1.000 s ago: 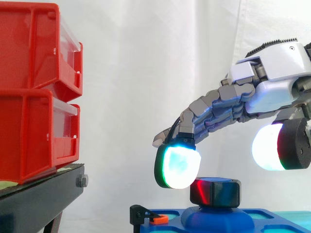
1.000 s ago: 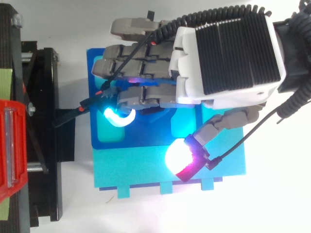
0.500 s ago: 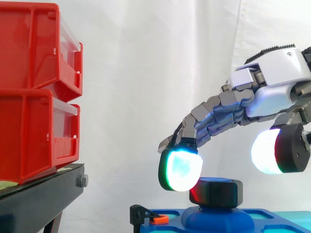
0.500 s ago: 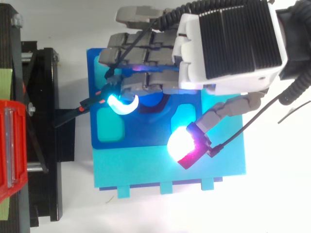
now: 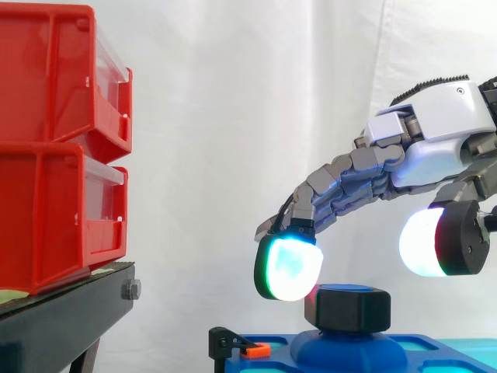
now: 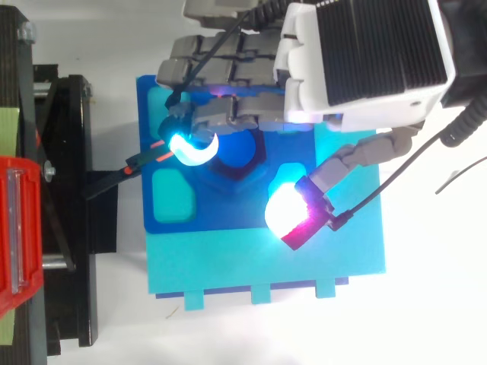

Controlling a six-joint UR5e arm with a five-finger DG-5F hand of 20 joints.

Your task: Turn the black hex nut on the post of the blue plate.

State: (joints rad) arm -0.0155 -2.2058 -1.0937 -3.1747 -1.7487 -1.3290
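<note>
A robot hand [image 5: 435, 132] reaches in from the right in the side view, above a blue plate [image 5: 427, 346] in front of a white curtain [image 5: 233, 116]. The black hex nut [image 5: 351, 309] sits on a rounded blue post [image 5: 349, 351] that rises from the plate. The nut's axis stands upright, its flat top faces up and its side faces point outward.

The hand is relaxed and grasps nothing. Its fingers slope down to the left, and one glowing cyan-white fingertip [image 5: 289, 268] hangs just beside the nut's upper left edge. Whether it touches the nut cannot be told. The glowing white thumb pad [image 5: 423, 241] hangs higher, up and to the right of the nut and clear of it.

From above, the hand [image 6: 365, 53] comes in from the top right corner. The nut [image 6: 243, 152] lies between the cyan fingertip [image 6: 194, 144] and the thumb pad [image 6: 293, 213], partly under the fingers. The blue plate [image 6: 228, 213] rests on a larger teal base [image 6: 266, 266]. A rounded pocket [image 6: 173, 205] in the plate shows a teal floor. A black clip [image 6: 114, 175] with an orange part grips the plate's left edge.

At the left of the side view, two red bins, upper [image 5: 54, 78] and lower [image 5: 54, 210], are stacked on a black stand [image 5: 70, 311]. Their contents cannot be seen.
</note>
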